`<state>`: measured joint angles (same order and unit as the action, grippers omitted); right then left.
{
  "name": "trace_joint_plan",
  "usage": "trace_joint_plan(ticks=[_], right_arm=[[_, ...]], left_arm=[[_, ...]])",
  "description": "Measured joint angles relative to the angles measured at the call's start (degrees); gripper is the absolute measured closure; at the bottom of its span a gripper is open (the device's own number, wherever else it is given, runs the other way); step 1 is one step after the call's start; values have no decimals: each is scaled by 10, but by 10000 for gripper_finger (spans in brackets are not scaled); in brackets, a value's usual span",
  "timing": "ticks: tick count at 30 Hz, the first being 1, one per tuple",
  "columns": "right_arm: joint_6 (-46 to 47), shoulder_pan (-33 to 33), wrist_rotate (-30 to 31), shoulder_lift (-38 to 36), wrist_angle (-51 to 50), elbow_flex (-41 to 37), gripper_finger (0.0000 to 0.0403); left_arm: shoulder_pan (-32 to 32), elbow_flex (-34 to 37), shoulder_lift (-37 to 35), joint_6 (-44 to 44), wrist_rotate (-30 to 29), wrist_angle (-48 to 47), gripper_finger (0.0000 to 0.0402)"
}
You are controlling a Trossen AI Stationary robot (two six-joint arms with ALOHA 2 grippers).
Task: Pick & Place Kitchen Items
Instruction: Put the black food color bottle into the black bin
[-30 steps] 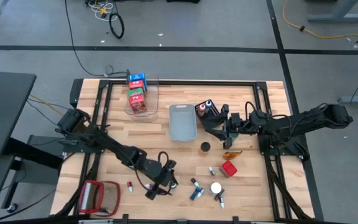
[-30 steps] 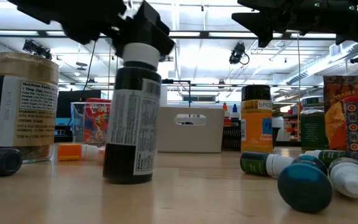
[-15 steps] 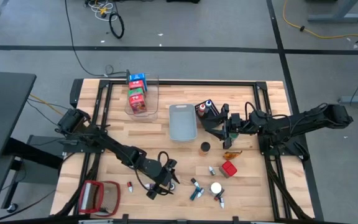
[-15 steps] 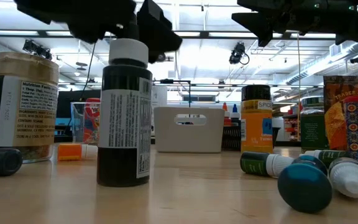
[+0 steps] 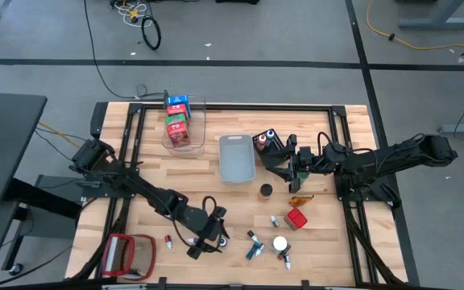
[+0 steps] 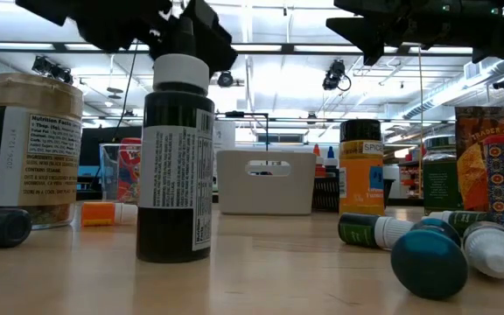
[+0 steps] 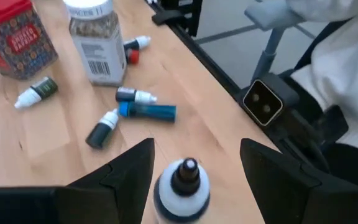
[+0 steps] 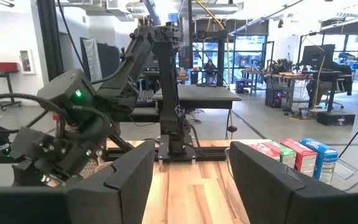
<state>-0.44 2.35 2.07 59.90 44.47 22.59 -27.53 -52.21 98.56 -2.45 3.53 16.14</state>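
A dark bottle with a white cap [image 6: 175,166] stands upright on its base near the table's near edge [image 5: 223,240]. My left gripper [image 6: 186,31] hangs open just above it. In the left wrist view its fingers [image 7: 123,177] stand on either side of the bottle's cap [image 7: 183,186] without touching it. My right gripper [image 5: 290,171] is open and holds nothing [image 8: 188,180]; it is over the table's right half, beside a black bin [image 5: 266,142]. Cartons [image 5: 177,121] sit in a clear bin. Small bottles [image 5: 253,243], a white-lidded jar [image 5: 280,243] and a red tin [image 5: 297,218] lie right of the left gripper.
A grey bin [image 5: 237,157] stands mid-table, with a dark jar [image 5: 265,191] and an orange piece [image 5: 300,198] near it. The red-framed flat object [image 5: 127,254] lies at the near left corner, with a tiny bottle [image 5: 167,240] beside it. A person's white sleeve [image 7: 347,74] shows beyond the near edge.
My left gripper has risen a little above the dark bottle's cap. The bottle leaned a second ago. It now stands upright on the table. My right arm has kept still.
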Motion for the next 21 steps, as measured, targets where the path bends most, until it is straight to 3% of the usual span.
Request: trace_joint_plan(ticks=[17, 21], right_arm=[[2, 0, 0, 0, 5, 0, 184], [1, 0, -1, 0, 5, 0, 184]], left_arm=[[7, 0, 22, 6, 5, -1, 156], [7, 0, 22, 6, 10, -1, 180]])
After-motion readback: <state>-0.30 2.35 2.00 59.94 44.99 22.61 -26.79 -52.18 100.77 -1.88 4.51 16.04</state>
